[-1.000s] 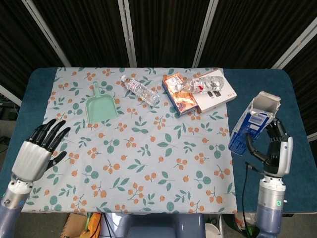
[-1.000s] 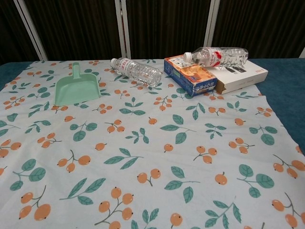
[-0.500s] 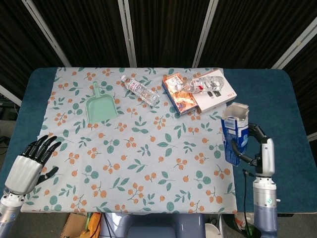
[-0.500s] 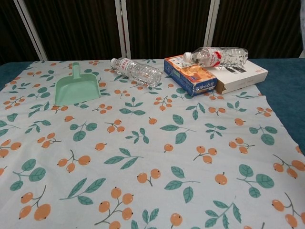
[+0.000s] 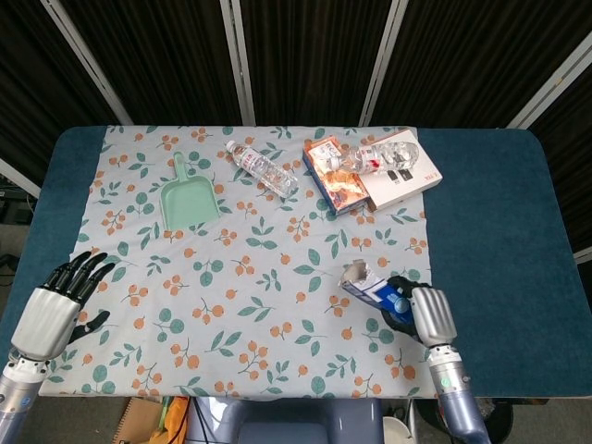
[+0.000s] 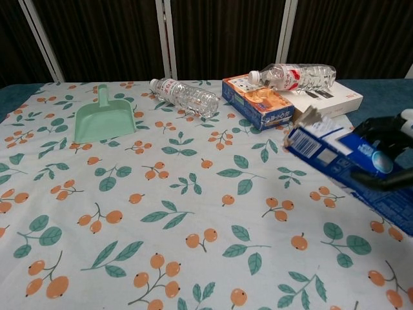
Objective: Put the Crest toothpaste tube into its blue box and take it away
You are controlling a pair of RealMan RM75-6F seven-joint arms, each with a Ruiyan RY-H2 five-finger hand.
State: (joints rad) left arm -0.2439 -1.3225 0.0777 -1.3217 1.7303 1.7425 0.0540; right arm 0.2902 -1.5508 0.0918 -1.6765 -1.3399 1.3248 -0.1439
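A dark blue worktop [image 5: 490,213] carries a floral cloth [image 5: 250,296]. On the cloth lie a green dustpan [image 5: 190,199], a clear bottle [image 5: 264,167], a colourful box [image 5: 335,178] and a white box [image 5: 407,180] topped by another bottle [image 5: 379,154].

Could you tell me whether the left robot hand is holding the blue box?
No, the left robot hand is empty with its fingers apart at the table edge, while the right robot hand grips the blue box.

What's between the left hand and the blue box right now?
Only bare leaf-and-berry tablecloth. The head view shows nothing lying between the left hand and the blue box that the right hand holds.
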